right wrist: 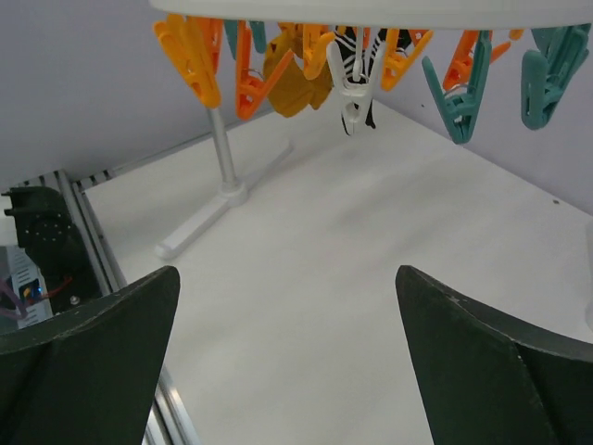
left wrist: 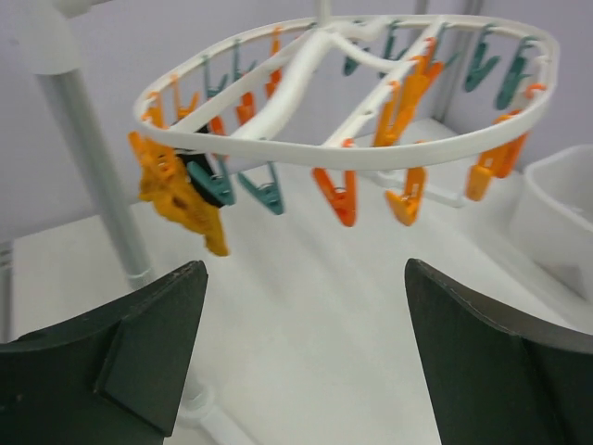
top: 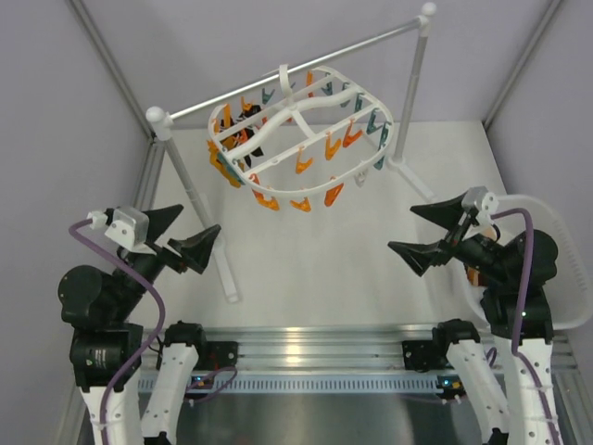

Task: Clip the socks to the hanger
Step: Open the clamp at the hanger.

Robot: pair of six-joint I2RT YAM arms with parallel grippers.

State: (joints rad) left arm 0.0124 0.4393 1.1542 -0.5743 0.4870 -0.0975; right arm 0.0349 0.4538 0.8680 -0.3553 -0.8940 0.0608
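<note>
The white oval hanger with orange and teal pegs hangs from the rail at the back. It also shows in the left wrist view and along the top of the right wrist view. A mustard sock hangs clipped at its left end, also in the left wrist view and the right wrist view. A dark sock is clipped near it. My left gripper is open and empty, below and left of the hanger. My right gripper is open and empty, to its lower right.
A thin grey rail on white posts carries the hanger; the post feet lie on the table. A white bin stands at the right. An aluminium rail runs along the near edge.
</note>
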